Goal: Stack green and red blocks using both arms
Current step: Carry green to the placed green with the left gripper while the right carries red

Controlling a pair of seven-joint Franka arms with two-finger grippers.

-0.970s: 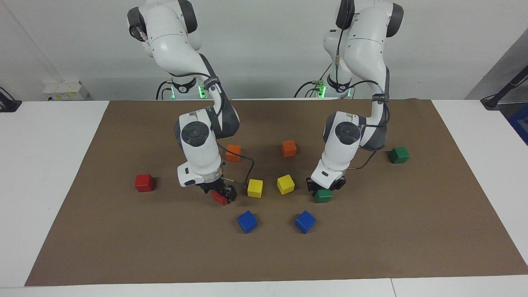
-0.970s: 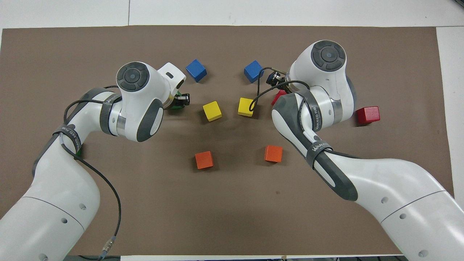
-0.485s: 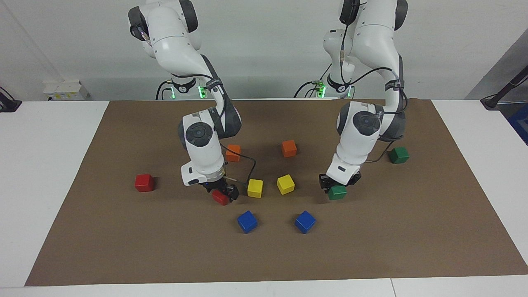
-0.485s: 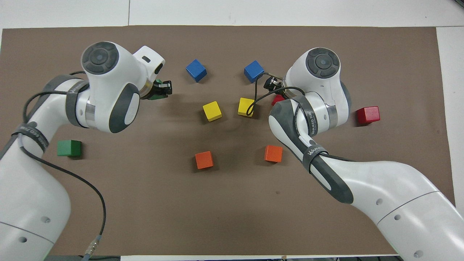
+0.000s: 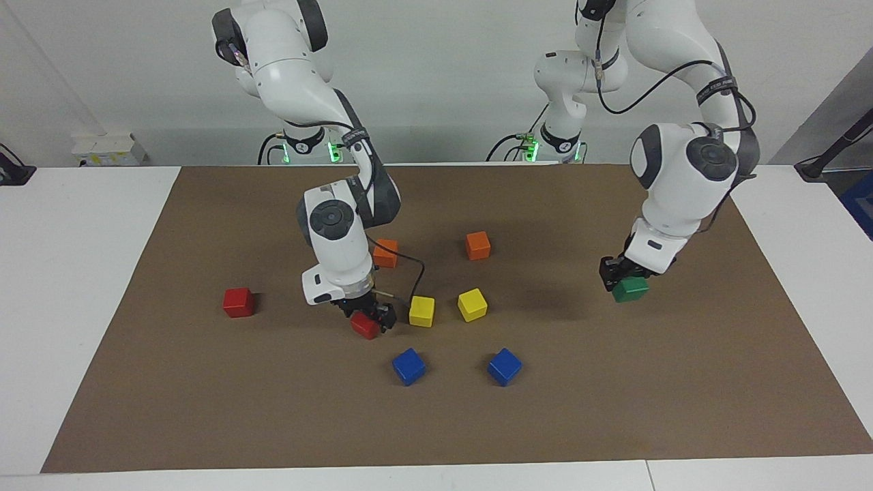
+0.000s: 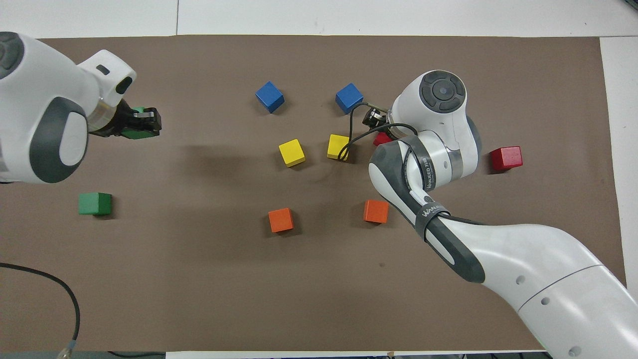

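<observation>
The left arm [image 5: 682, 184] bends down from high up, elbow crooked out toward its own end of the table, and the left gripper [image 5: 624, 276] hangs in the air over the brown mat, fingers clamped on a green block [image 5: 630, 289]. The right arm [image 5: 337, 232] folds low over the middle of the table, its forearm dropping almost straight down. The right gripper [image 5: 368, 319] sits right at the mat surface, starting to close on a red block [image 5: 364, 326], with its wrist tipped slightly toward the table's centre.
</observation>
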